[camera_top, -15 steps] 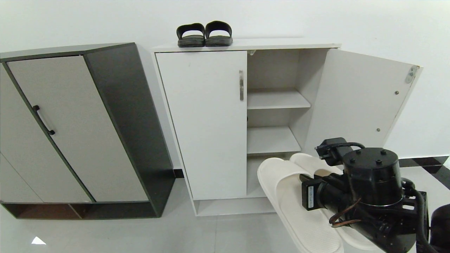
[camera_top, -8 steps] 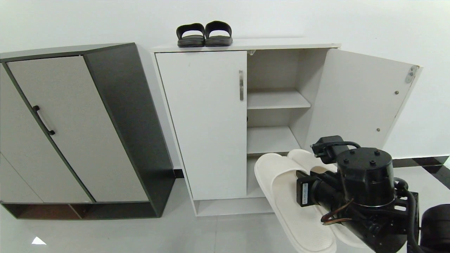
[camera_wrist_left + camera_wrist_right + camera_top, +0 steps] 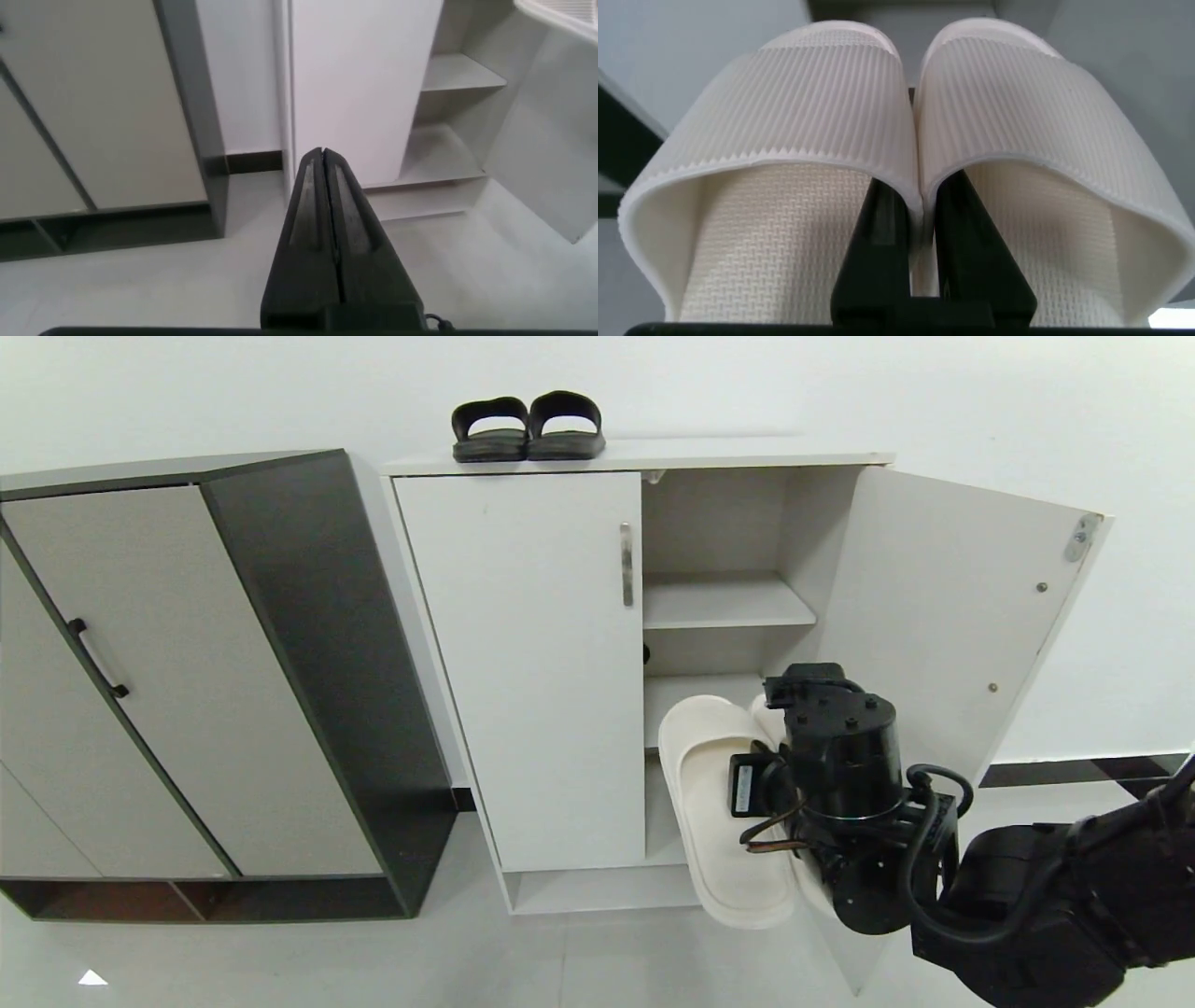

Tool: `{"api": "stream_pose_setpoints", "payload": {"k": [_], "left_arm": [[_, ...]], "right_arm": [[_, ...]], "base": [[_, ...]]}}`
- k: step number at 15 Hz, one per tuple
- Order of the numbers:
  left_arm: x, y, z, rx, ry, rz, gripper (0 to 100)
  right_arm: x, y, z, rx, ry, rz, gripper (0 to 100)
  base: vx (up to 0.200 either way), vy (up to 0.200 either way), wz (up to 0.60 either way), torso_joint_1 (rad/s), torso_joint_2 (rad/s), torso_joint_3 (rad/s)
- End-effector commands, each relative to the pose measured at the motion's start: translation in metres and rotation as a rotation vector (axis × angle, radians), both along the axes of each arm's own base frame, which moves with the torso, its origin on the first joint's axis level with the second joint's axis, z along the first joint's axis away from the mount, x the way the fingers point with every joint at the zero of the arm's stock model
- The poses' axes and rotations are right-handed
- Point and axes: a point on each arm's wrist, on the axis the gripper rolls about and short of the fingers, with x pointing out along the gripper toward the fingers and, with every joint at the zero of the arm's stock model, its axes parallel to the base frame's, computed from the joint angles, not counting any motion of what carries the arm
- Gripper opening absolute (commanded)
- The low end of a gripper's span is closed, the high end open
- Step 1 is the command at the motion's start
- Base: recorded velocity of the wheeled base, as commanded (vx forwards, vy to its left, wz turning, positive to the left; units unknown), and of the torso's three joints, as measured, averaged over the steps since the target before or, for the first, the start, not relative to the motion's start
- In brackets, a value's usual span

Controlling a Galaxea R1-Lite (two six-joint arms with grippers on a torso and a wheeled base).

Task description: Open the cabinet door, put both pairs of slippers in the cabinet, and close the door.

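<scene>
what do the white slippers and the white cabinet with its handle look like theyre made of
White slippers: probably soft foam or rubber, matte; ribbed straps, stamped pattern on the footbeds. Cabinet: likely laminated board, smooth satin white; flat thin panels, with screws showing inside the open door. Handle: looks like brushed metal, grey sheen.

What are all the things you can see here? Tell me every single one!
white slippers: 1 pair, cream white, held off the floor before the cabinet's open side
black slippers: 1 pair, black, side by side on top of the white cabinet
white cabinet: 1, white, against the wall, left door shut
open door: 1, white, swung out on the right
shelves: 2, white, inside the open side
grey cabinet: 1, grey and dark, left of the white cabinet
right gripper: 1, black, shut on the white slippers
left gripper: 1, black, shut, empty
</scene>
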Motion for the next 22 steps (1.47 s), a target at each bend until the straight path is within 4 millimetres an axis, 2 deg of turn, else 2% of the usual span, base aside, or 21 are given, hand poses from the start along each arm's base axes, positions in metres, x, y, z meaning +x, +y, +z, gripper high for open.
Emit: {"api": "stream_pose_setpoints", "payload": {"k": [1,3,6,14,22], "left_arm": [[0.0,0.0,0.0,0.0,0.003,-0.001,0],[0.0,0.0,0.0,0.0,0.003,-0.001,0],[0.0,0.0,0.0,0.0,0.003,-0.001,0],[0.0,0.0,0.0,0.0,0.002,-0.001,0],[0.0,0.0,0.0,-0.001,0.002,0.003,0]], "right_arm": [[0.004,0.004,-0.006,-0.012,0.009,0.0,0],[0.005,0.005,-0.013,-0.031,0.026,0.005,0],[0.012,0.005,-0.022,-0.053,0.041,-0.005,0],[0.025,-0.012,-0.031,-0.062,0.044,0.004,0],[0.026,-0.022,-0.04,-0.076,0.076,0.038,0]], "base": [[0.0,-0.2,0.0,-0.002,0.0,-0.002],[0.0,-0.2,0.0,0.002,0.0,0.002],[0.0,0.0,0.0,0.0,0.0,0.0],[0.0,0.0,0.0,0.0,0.0,0.0],[0.0,0.0,0.0,0.0,0.0,0.0]]}}
